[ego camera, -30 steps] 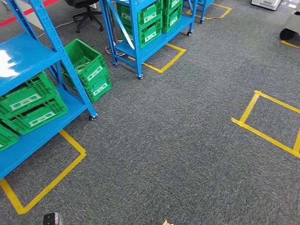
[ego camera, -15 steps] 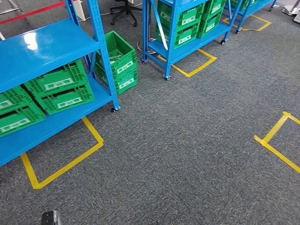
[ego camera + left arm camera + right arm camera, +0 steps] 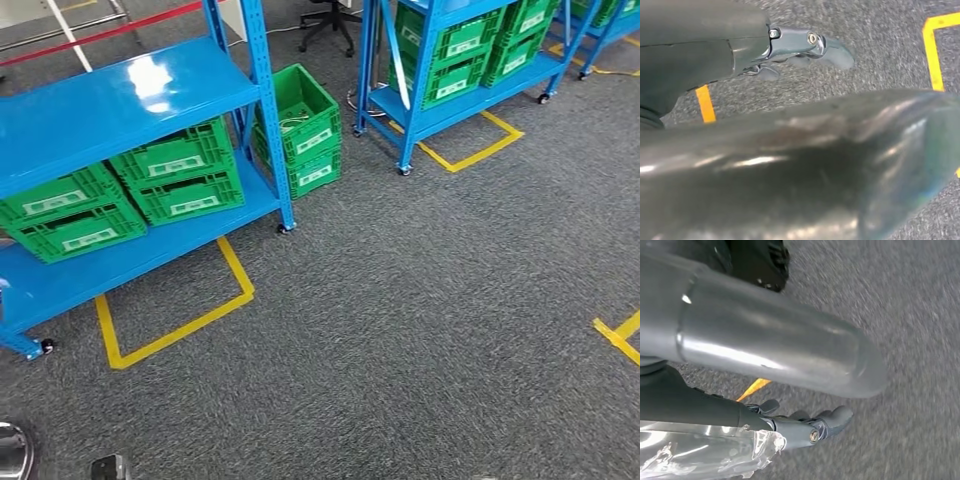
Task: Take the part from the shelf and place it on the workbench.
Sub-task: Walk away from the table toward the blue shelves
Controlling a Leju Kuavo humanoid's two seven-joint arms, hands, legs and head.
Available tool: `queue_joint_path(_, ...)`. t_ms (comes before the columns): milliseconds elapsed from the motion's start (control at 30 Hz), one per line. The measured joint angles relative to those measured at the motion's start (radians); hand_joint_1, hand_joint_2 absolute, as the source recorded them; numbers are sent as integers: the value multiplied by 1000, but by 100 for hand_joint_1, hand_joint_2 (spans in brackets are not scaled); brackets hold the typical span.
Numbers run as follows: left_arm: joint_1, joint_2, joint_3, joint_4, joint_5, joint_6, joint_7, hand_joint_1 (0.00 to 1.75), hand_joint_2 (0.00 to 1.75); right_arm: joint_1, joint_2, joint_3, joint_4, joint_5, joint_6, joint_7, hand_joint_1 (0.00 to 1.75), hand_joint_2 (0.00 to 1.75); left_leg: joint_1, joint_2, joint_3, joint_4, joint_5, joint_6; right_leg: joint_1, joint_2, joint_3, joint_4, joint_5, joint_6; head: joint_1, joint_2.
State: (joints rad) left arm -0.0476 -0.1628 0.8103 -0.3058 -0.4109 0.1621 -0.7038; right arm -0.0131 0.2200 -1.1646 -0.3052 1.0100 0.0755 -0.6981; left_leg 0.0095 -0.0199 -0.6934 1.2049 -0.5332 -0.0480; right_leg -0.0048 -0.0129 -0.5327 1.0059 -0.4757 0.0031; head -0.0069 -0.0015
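A blue shelf rack (image 3: 128,95) stands at the left of the head view, its top board bare and shiny. On its lower board lie green crates (image 3: 177,170) stacked in pairs, and I cannot make out any part in them. My left hand (image 3: 806,45) hangs over the grey carpet, fingers stretched and holding nothing. My right hand (image 3: 817,427) hangs the same way with nothing between its fingers. Crinkled clear plastic (image 3: 715,455) lies along the right wrist.
Two stacked green crates (image 3: 302,130) stand on the floor beside the rack's post, the top one open. A second blue rack (image 3: 445,60) with crates stands further back. Yellow tape (image 3: 177,325) marks squares on the carpet. An office chair (image 3: 328,20) is behind.
The whole head picture has slid right: the camera has turned left, bringing the near rack from the left edge toward the middle. Nothing on the racks has moved.
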Motion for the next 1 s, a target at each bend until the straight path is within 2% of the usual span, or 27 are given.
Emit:
queue_joint_path(33,0,-1,0,0,-1,2,0,0,0,1,-1,0,0,3,2,0,0,0,0,5,-18,43,-12,-1,2,-14,-1,0,0,-1,0,0)
queue_joint_path(67,1,-1,0,0,-2,4,0,0,0,1,-3,0,0,6,5,0,0,0,0,7,-19,53,-6,-1,3,-27,-1,0,-1,-2,0,0)
queue_joint_path(100,2,-2,0,0,-2,7,0,0,0,0,-5,0,0,8,7,0,0,0,0,11,-1,25,16,0,4,-39,-1,0,-1,-2,0,0)
queue_joint_path(133,2,-2,0,-1,-2,8,0,0,0,-1,-6,0,0,9,10,0,0,0,-1,22,34,-34,48,3,5,-50,1,1,-2,-1,0,0)
queue_joint_path(200,-1,-2,0,-4,-2,10,0,0,0,-2,-8,0,0,11,11,0,0,0,-9,68,107,-165,93,13,10,-71,3,3,-6,5,-1,0)
queue_joint_path(233,-3,-3,0,-5,-3,10,0,0,0,-2,-9,0,0,11,12,0,0,0,-13,85,127,-204,101,20,13,-80,4,4,-8,9,0,0)
queue_joint_path(267,-5,-4,0,-6,-3,10,0,0,0,-2,-9,0,0,12,12,0,0,0,-16,91,133,-222,101,25,16,-91,5,5,-9,13,1,0)
queue_joint_path(333,-2,-6,0,-7,-3,11,0,0,0,-3,-11,0,0,13,12,-1,0,0,-15,70,130,-227,104,37,15,-104,7,4,-12,23,3,0)
queue_joint_path(400,1,-6,0,-8,-3,12,0,0,0,-4,-13,0,0,14,12,-1,0,0,-8,49,130,-231,110,48,11,-63,-4,36,-39,36,6,0)
queue_joint_path(467,-2,-6,0,-9,-3,12,0,0,0,-1,-14,0,1,14,12,-2,0,0,-4,27,126,-232,114,56,6,-7,-52,148,-103,46,11,0)
queue_joint_path(500,-3,-7,0,-10,-3,12,0,0,0,1,-14,0,2,14,12,-1,0,0,-3,15,124,-232,115,58,4,3,-82,216,-133,48,12,0)
queue_joint_path(533,-3,-7,0,-10,-4,12,0,0,0,2,-14,0,2,15,12,-1,0,0,-3,2,122,-232,117,58,3,8,-107,269,-151,51,12,0)
queue_joint_path(567,-1,-7,0,-10,-4,12,0,0,0,3,-15,0,3,16,12,-1,0,0,-2,-11,121,-231,118,57,1,9,-116,288,-149,53,13,0)
queue_joint_path(600,0,-7,0,-10,-4,13,0,0,0,3,-16,0,3,17,12,-1,0,0,0,-24,121,-231,120,55,0,11,-107,265,-127,54,12,0)
queue_joint_path(633,0,-8,0,-10,-4,13,0,0,0,2,-18,0,3,19,12,-1,0,0,3,-38,121,-230,121,52,-4,18,-80,209,-91,56,12,0)
queue_joint_path(700,-1,-7,0,-11,-5,15,0,0,0,1,-20,0,4,21,14,-1,0,0,5,-64,117,-226,124,40,-15,62,-17,73,-36,60,13,0)
queue_joint_path(733,-2,-7,0,-11,-6,16,0,0,0,0,-20,1,6,23,15,-1,0,0,5,-75,112,-223,126,33,-18,81,1,32,-25,59,13,0)
queue_joint_path(767,-2,-7,0,-12,-6,16,0,0,0,0,-20,1,7,25,17,-1,0,0,5,-85,108,-223,129,26,-19,92,8,15,-26,55,13,0)
queue_joint_path(833,0,-6,0,-12,-9,18,0,0,0,-1,-20,1,7,28,23,-1,0,0,7,-102,99,-225,138,14,-16,76,8,17,-23,39,13,0)
queue_joint_path(867,3,-5,0,-12,-10,18,0,0,0,-2,-21,1,7,27,28,-1,0,0,7,-91,95,-221,135,8,-15,66,9,17,-20,31,12,0)
queue_joint_path(900,5,-5,0,-12,-11,18,0,0,0,-2,-21,1,7,26,36,-1,0,0,6,-70,85,-204,123,5,-15,57,9,17,-17,24,9,0)
queue_joint_path(933,4,-5,0,-12,-12,18,0,0,0,-2,-21,1,7,24,44,-2,0,0,4,-43,67,-164,98,2,-14,46,8,16,-15,18,7,0)
queue_joint_path(967,2,-6,0,-12,-13,15,0,0,0,-1,-22,1,7,22,53,-2,0,0,1,-14,39,-102,63,1,-11,35,7,16,-14,14,4,0)
queue_joint_path(1000,-1,-7,0,-12,-14,11,0,0,0,1,-22,1,7,19,61,-2,0,0,1,0,8,-31,28,1,-8,25,6,16,-15,10,3,0)
